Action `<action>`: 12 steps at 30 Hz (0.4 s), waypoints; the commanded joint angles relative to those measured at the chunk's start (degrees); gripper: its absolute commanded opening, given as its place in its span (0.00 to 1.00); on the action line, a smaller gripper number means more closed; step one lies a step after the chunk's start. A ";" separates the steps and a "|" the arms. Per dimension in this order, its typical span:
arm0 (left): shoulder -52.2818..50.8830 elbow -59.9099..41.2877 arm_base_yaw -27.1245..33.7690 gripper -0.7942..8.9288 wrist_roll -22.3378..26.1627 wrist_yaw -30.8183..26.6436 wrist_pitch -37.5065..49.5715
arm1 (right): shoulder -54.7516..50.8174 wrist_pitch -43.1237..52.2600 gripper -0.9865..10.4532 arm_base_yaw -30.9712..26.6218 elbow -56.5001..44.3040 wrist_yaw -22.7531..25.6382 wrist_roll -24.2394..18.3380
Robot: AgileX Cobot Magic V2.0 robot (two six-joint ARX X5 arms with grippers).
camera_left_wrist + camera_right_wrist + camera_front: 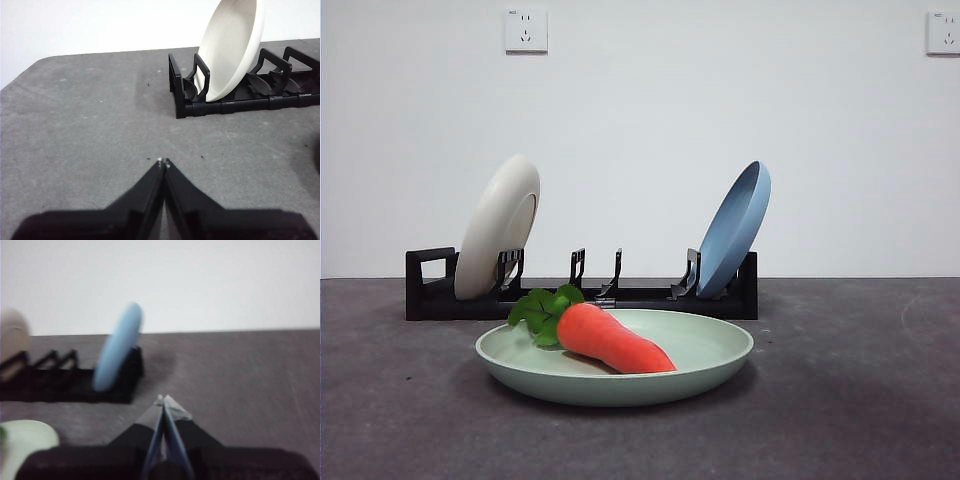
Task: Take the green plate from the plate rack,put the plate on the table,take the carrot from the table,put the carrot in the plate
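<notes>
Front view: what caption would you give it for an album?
Toy carrot lying in the green plate on the table, before a black rack holding cream and blue plates.

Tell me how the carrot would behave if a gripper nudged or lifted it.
The carrot looks soft and matte, so probably light and easy to grip. Its tapered round body might roll within the green plate, though the raised rim should contain it.
</notes>
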 commanded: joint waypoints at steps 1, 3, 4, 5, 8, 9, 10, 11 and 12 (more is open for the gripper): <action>-0.15 -0.76 0.15 0.08 -0.37 -0.07 0.24 | -2.36 0.74 0.09 -0.09 -3.17 1.55 2.43; -0.15 -0.76 0.15 0.08 -0.37 -0.07 0.26 | -3.54 0.74 0.09 -0.09 -4.76 1.60 2.43; -0.15 -0.76 0.15 0.08 -0.37 -0.07 0.24 | -3.98 0.74 0.09 -0.09 -5.60 1.64 2.45; -0.15 -0.76 0.15 0.08 -0.37 -0.07 0.26 | -4.28 0.72 0.09 -0.09 -6.23 2.01 2.54; -0.15 -0.76 0.15 0.08 -0.37 -0.07 0.26 | -4.33 0.28 0.09 -0.07 -7.74 2.12 2.89; -0.15 -0.76 0.15 0.08 -0.37 -0.07 0.26 | -4.33 -0.07 0.09 -0.07 -8.07 2.12 2.89; -0.15 -0.76 0.15 0.08 -0.37 -0.07 0.26 | -4.33 -0.24 0.09 -0.07 -8.37 2.10 2.91; -0.15 -0.76 0.15 0.08 -0.37 -0.07 0.26 | -4.33 -0.24 0.09 -0.07 -8.63 2.03 2.99; -0.15 -0.76 0.15 0.08 -0.37 -0.07 0.24 | -4.33 -0.24 0.09 -0.07 -8.96 2.03 3.19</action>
